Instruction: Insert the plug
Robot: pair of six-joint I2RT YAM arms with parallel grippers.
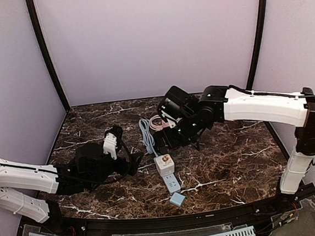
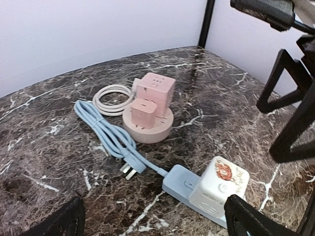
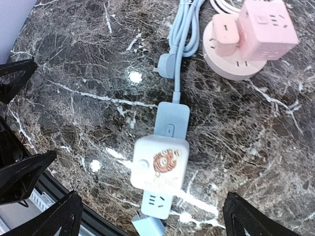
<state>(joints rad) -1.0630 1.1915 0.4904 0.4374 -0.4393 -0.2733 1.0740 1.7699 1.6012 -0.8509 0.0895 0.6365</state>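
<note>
I see glossy white shells over the long links of both the left arm (image 1: pixel 22 177) and the right arm (image 1: pixel 261 108), with matte black housings at each joint. A thin black cable (image 1: pixel 249 91) runs along the top of the right forearm shell. The left gripper (image 1: pixel 135 161) is black and carries a white ribbed block (image 1: pixel 111 143); the right gripper (image 1: pixel 180 139) is mostly black. On my wrist feeds the fingers (image 3: pixel 51 221) are black, grainy, pointed wedges.
</note>
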